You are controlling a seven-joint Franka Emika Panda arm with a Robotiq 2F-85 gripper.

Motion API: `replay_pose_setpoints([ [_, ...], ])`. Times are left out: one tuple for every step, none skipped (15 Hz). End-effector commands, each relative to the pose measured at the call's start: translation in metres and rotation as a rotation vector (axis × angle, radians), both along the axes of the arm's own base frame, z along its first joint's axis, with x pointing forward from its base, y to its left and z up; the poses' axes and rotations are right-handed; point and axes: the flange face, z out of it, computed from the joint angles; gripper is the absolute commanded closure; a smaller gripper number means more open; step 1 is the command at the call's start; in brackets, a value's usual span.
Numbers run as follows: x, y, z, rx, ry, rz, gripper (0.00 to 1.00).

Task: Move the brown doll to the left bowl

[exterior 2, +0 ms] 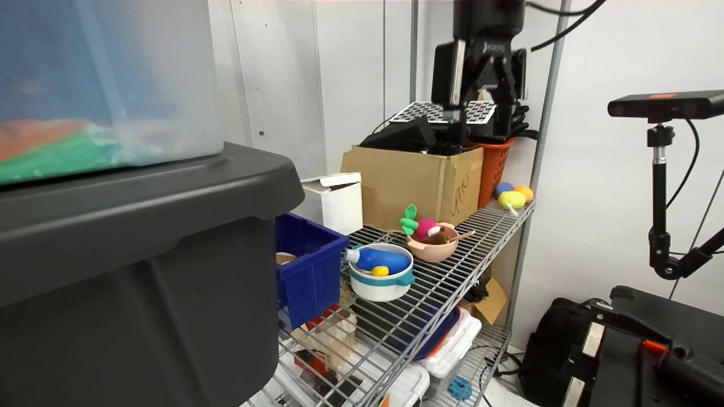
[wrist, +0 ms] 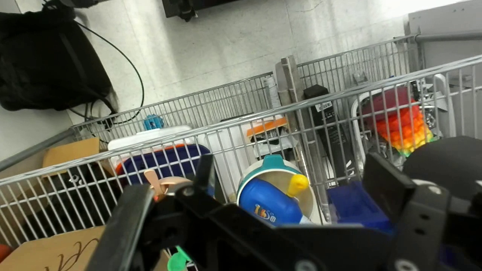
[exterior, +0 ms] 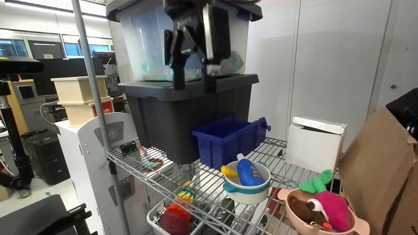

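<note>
The brown doll (exterior: 300, 209) lies in the salmon-pink bowl (exterior: 295, 223), beside a magenta toy with green leaves (exterior: 333, 209). The doll also shows in an exterior view (exterior 2: 438, 237); my gripper hides it in the wrist view. The left bowl (exterior: 245, 197) is whitish with a teal rim and handles, and holds a blue bottle (exterior: 249, 174) and a yellow item (exterior: 228, 171). It also shows in an exterior view (exterior 2: 379, 291) and the wrist view (wrist: 310, 199). My gripper (exterior: 195, 81) is open and empty, high above the shelf; it also shows in the wrist view (wrist: 295, 178).
A dark blue bin (exterior: 225, 140) stands beside the left bowl. A large black tote (exterior: 163, 124) with a clear tote on top rises next to it. A white box (exterior: 315, 147) and a cardboard box (exterior 2: 407, 181) stand behind the bowls. The shelf is wire mesh.
</note>
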Motion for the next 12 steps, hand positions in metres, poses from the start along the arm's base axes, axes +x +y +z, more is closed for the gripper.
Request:
replay_pose_setpoints([
  [0.046, -0.021, -0.061, -0.015, 0.018, -0.014, 0.0],
  [0.055, -0.025, -0.075, -0.024, 0.021, -0.018, 0.0],
  [0.061, -0.028, -0.088, -0.027, 0.024, -0.019, 0.0],
  [0.068, -0.031, -0.099, -0.028, 0.028, -0.019, 0.0],
  [0.073, -0.034, -0.107, -0.028, 0.03, -0.017, 0.0],
  [0.077, -0.035, -0.115, -0.03, 0.032, -0.015, 0.0],
  [0.08, -0.035, -0.119, -0.031, 0.036, -0.001, 0.0],
  [0.084, -0.035, -0.122, -0.028, 0.039, 0.002, 0.0],
  [0.088, -0.036, -0.124, -0.023, 0.041, 0.004, 0.0],
  [0.091, -0.037, -0.126, -0.017, 0.041, 0.007, 0.0],
  [0.095, -0.037, -0.126, -0.017, 0.037, 0.012, 0.0],
  [0.098, -0.037, -0.127, -0.016, 0.033, 0.02, 0.0],
])
